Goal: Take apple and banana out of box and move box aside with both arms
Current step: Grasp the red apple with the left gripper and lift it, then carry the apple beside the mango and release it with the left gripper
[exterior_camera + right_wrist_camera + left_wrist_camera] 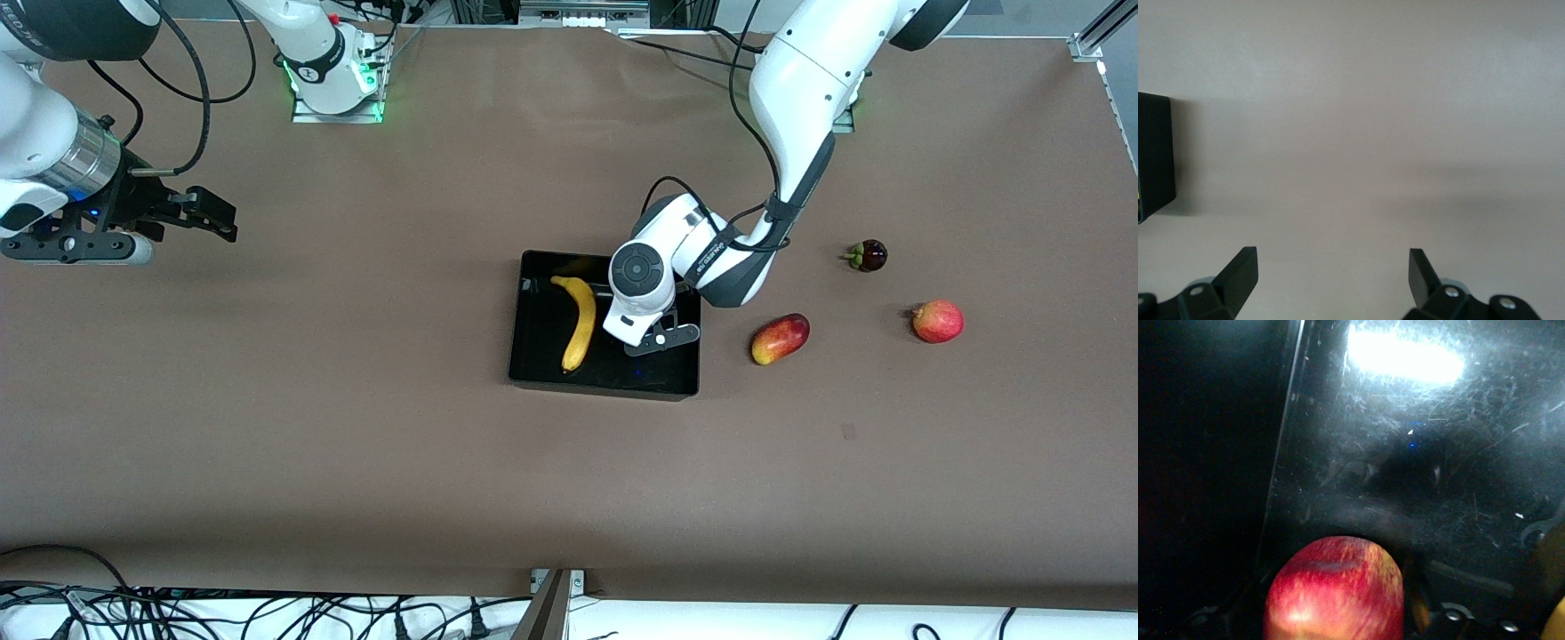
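The black tray (540, 342) sits mid-table with the yellow banana (580, 322) lying in it. My left gripper (658, 340) is down inside the tray at its end toward the left arm, beside the banana. In the left wrist view the left gripper (1335, 603) is starting to close around the red, yellow-streaked apple (1335, 583), just above the glossy tray floor (1405, 487). The wrist hides the apple in the front view. My right gripper (206, 218) waits open and empty over bare table at the right arm's end; its wrist view shows the jaws (1331, 263) spread wide.
A red-yellow mango (780, 339) lies beside the tray toward the left arm's end. A round red fruit (938, 321) and a dark mangosteen (867, 256) lie farther that way. A tray corner (1155, 160) shows in the right wrist view.
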Robot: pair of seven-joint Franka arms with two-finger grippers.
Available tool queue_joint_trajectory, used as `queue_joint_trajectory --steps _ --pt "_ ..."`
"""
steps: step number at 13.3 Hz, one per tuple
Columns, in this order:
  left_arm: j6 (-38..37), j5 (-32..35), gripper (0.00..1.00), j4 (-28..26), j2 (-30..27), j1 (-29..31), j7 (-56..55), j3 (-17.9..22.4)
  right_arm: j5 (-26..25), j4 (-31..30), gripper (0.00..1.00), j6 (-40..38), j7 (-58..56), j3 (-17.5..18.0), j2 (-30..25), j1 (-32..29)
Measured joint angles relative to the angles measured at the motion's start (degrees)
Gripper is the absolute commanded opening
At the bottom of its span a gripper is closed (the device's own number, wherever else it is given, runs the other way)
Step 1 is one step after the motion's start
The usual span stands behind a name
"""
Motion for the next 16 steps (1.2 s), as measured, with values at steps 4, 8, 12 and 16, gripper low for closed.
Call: queue_joint_trajectory --steps 4,8,12,16 --pt "0.2 0.0 0.29 0.5 -0.1 0.3 -0.2 0.0 0.0 0.0 1.0 0.0 0.0 0.0 0.0 0.0" --pt "-3.2 0.0 0.31 4.2 -3.0 0.4 -0.2 0.1 0.0 0.0 1.0 0.0 0.0 0.0 0.0 0.0" --pt "-19.2 0.1 0.37 11.4 -7.0 4.3 10.8 0.6 0.0 0.0 1.0 0.0 0.0 0.0 0.0 0.0" --pt "-27.9 0.1 0.34 11.4 -8.7 17.4 36.4 1.0 0.0 0.0 1.0 0.0 0.0 0.0 0.0 0.0"
